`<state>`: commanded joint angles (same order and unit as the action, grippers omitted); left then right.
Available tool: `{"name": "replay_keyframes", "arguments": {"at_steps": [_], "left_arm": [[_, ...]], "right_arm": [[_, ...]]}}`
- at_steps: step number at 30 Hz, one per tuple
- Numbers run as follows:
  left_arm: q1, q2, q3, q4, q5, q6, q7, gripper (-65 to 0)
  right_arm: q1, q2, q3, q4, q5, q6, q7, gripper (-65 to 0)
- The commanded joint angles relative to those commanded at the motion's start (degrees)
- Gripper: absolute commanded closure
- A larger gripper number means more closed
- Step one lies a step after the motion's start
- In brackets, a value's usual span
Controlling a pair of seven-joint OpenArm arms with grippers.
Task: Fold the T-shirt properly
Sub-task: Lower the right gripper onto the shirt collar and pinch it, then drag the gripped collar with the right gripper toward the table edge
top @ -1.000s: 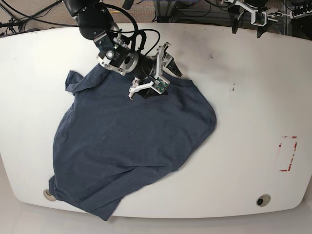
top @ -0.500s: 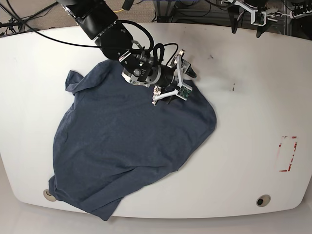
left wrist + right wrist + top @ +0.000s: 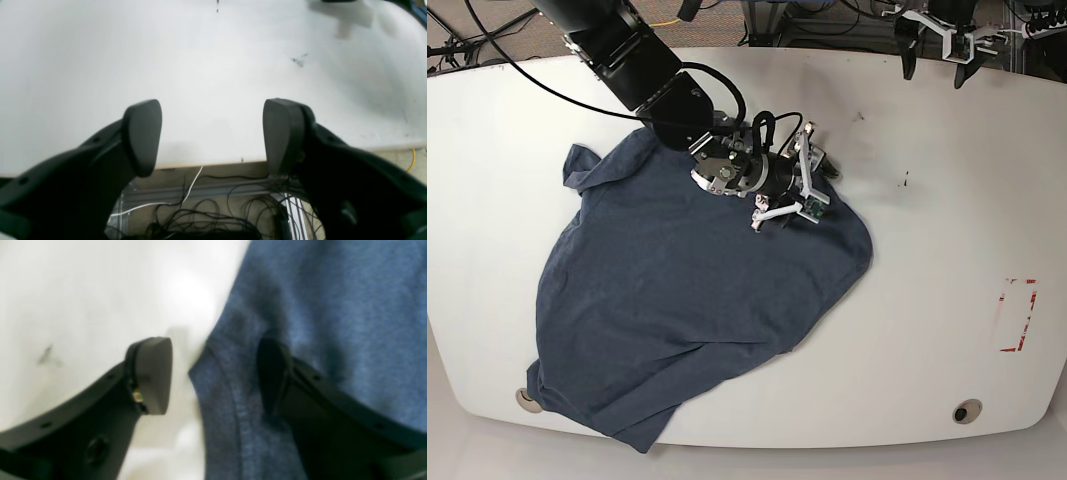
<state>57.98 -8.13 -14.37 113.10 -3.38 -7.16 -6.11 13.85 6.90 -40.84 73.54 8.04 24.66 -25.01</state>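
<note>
Folding not started: T-shirt [image 3: 687, 290] lies crumpled and skewed on the table [image 3: 927, 250], left of centre, 0 folds made. Right gripper [image 3: 213, 373] is spread, straddling the shirt's hemmed edge, nothing pinched yet. Left gripper [image 3: 211, 133] is spread and empty at the far table edge. Flattening and all folds remain.

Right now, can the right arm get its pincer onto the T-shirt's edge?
Probably yes: the right pincer is open and straddles the T-shirt hem, one finger over bare table, nothing between.
</note>
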Motion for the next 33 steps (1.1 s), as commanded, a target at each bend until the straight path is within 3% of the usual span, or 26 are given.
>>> {"name": "replay_keyframes", "arguments": {"at_steps": [5,7,8,14,22,33], "left_arm": [[-2.11,-0.62,-2.81,0.09,-0.18,0.00,0.26,-43.6],[-3.16,-0.70,-3.78,0.26,-0.44,0.00,2.02,-43.8],[-3.52,-0.70,-4.48,0.26,-0.44,0.00,2.99,-43.8],[-9.14,-0.35,-6.77,0.26,-1.14,-0.18,8.70,-43.9],[-15.91,-0.35,-7.47,0.26,-9.23,-0.18,19.78,-43.9],[-24.53,-0.44,-7.56,0.26,-9.41,-0.35,30.59,-43.9]], "right_arm": [[-1.32,1.05,0.18,0.70,0.00,-0.09,0.00,-9.7],[-3.08,3.08,1.49,3.43,0.00,-0.09,-0.18,-1.0],[-4.22,3.69,2.02,4.75,0.09,-0.09,-0.18,0.0],[-11.78,5.89,9.49,14.77,0.09,-0.09,-0.26,0.0],[-24.62,8.70,22.68,29.10,0.18,0.09,-0.26,0.0],[-38.51,8.53,39.47,42.64,0.26,0.35,0.09,0.0]]}}
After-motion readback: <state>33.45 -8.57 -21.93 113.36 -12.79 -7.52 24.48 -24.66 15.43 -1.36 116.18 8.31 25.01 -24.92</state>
